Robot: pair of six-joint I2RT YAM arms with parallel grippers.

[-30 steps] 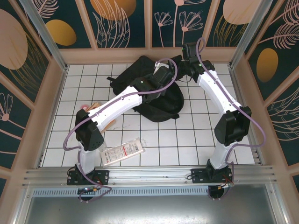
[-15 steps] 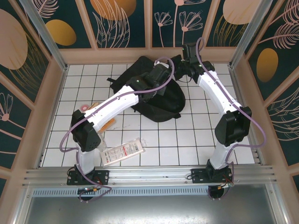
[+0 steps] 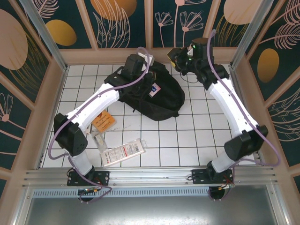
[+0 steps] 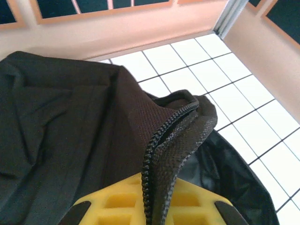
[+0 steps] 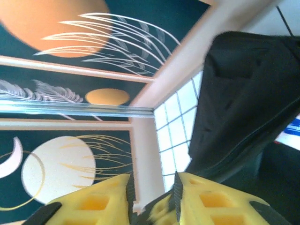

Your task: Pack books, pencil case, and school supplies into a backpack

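Observation:
The black backpack lies at the back middle of the tiled table. My left gripper is shut on its zipper edge and holds that flap up. My left gripper's yellow fingers pinch the fabric. My right gripper hangs open at the backpack's far right corner, its fingers apart with a dark blurred strip low between them. A small pale item with a blue mark lies on the backpack. The orange book lies left of the backpack.
A clear flat pouch with a red-and-white label lies near the front left; I cannot tell whether it is the pencil case. Small loose supplies sit beside the left arm. Beige walls ring the table closely.
My left gripper has pulled the backpack's edge back and to the left, and the orange book has come into sight. My right gripper has opened and drawn back toward the far wall.

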